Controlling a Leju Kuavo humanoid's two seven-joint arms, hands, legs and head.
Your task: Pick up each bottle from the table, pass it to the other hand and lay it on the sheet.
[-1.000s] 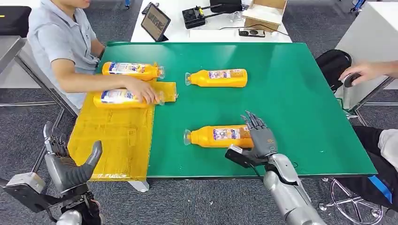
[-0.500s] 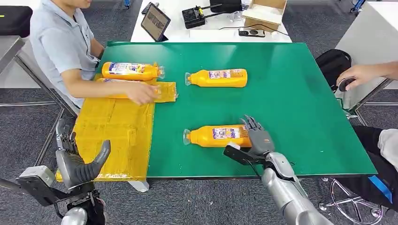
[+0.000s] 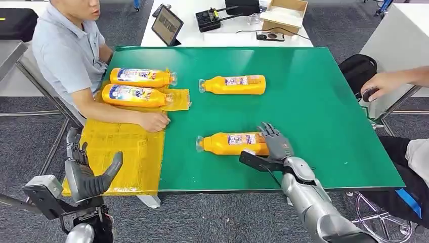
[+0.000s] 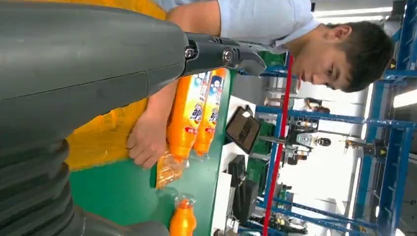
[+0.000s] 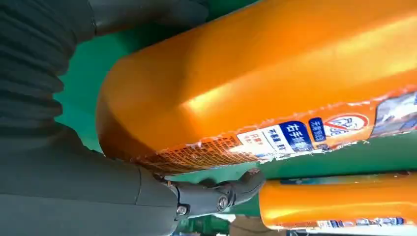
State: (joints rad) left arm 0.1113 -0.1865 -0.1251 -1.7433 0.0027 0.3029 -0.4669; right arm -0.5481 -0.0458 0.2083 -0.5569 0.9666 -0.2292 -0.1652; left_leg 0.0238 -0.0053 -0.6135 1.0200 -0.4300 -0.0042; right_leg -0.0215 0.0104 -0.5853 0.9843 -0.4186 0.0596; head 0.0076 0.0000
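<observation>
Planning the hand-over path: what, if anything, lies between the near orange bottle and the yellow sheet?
Bare green table lies between the near orange plastic bottle, at the right robot hand, and the yellow sheet. On the sheet itself, a person's hand rests near its edge, and two orange bottles lie at its far end.

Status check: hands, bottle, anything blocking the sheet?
Right hand at near bottle, grip unconfirmed. Left hand open, waiting. Person's hand resting on yellow sheet.

Chinese characters, white on blue, mark the label (image 5: 295,135) of the orange bottle (image 5: 255,73) beside a red-ringed round emblem; smaller print stays illegible.
</observation>
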